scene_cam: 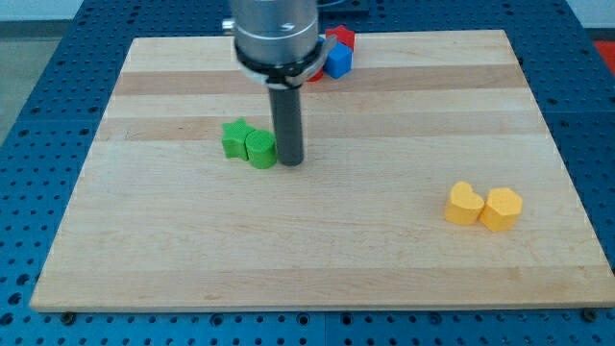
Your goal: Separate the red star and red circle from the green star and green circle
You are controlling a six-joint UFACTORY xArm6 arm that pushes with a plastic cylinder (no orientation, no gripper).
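My tip point(291, 161) rests on the board just right of the green circle point(260, 149), touching or nearly touching it. The green star point(235, 138) sits against the circle's left side. Near the view's top, a red block point(339, 38) shows behind the arm's body, and a sliver of another red block point(314, 75) peeks out below it. Their shapes are hidden by the arm. The green pair lies well below the red blocks.
A blue block point(337, 61) sits next to the red blocks at the top. A yellow heart-like block point(464, 204) and a yellow hexagon point(502, 209) lie together at the lower right. The wooden board point(154, 240) sits on a blue perforated table.
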